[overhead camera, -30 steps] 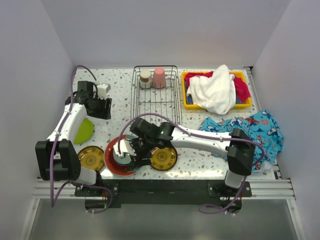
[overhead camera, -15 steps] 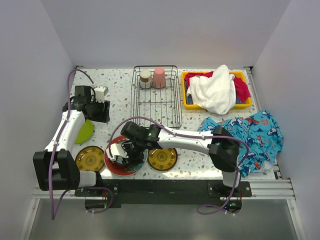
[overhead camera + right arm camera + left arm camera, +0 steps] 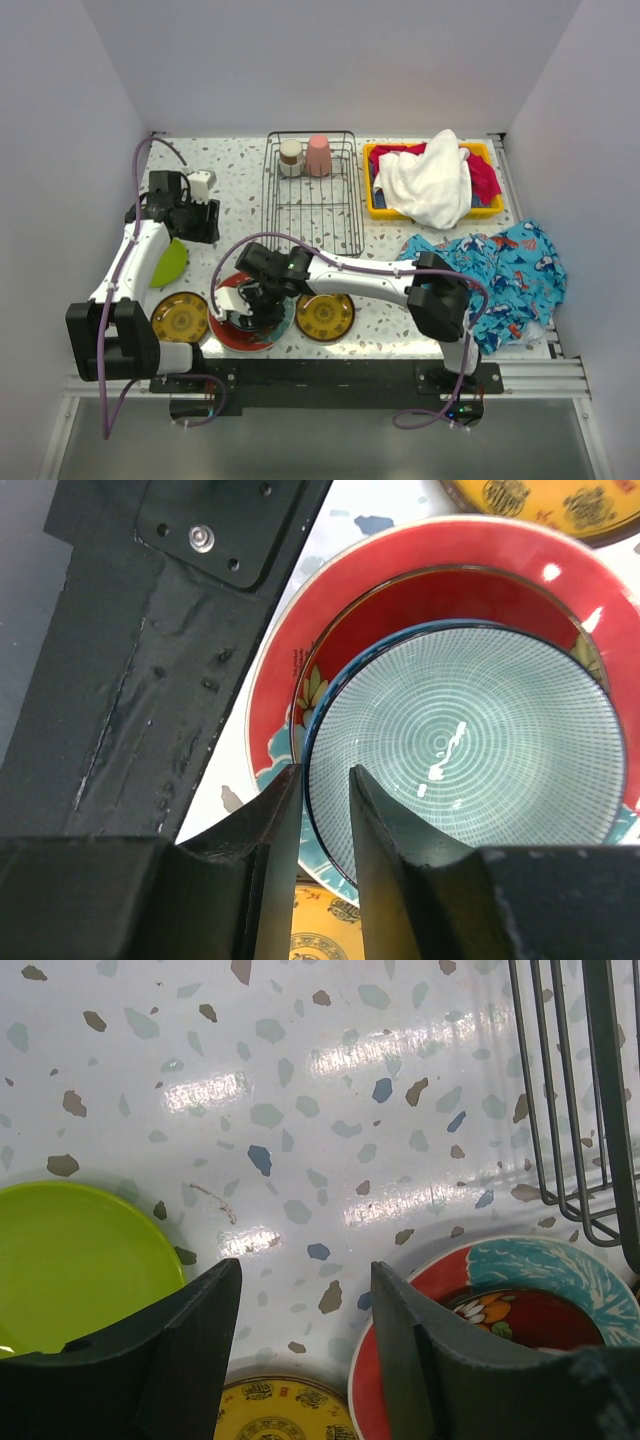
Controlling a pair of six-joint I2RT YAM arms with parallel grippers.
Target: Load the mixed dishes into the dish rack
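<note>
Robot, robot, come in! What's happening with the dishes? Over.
Left jaws open, empty, over speckled table. Right jaws straddle rim of teal ring-patterned bowl on red teal-rimmed plate; grip unconfirmed. Nothing seen blocking dark wire dish rack.

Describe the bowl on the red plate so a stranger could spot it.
Three plates line the near edge of the table; the middle one is the red plate. The bowl sits inside it. Unlike the flat amber plates on either side, it is pale teal with fine concentric rings and a dark blue rim.
</note>
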